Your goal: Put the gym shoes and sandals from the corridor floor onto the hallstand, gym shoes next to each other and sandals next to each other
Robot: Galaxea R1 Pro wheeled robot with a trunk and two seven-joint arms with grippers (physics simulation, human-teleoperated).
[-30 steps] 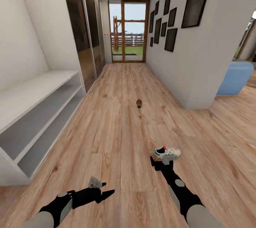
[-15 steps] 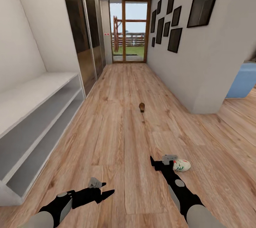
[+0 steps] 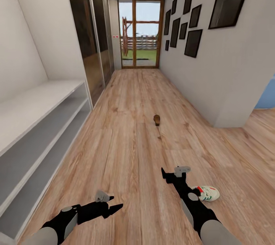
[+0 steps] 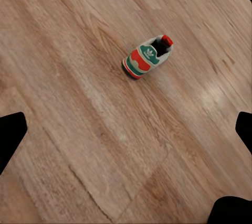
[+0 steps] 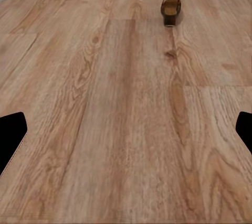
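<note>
Head view: a sneaker (image 3: 208,193) lies on the floor (image 3: 126,153) at lower right, beside the right arm.
Mid-frame sits a sandal (image 3: 156,119); left gripper (image 3: 114,208) and right gripper (image 3: 172,173) both empty, fingers spread.

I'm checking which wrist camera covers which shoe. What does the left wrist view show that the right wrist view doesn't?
Left wrist view: a gym shoe lying on the floor, white with green and red-orange. Right wrist view: a brown sandal farther along the planks. Both share the wood-plank corridor floor, with dark end effector finger tips at the picture's edges, spread apart and holding nothing.
</note>
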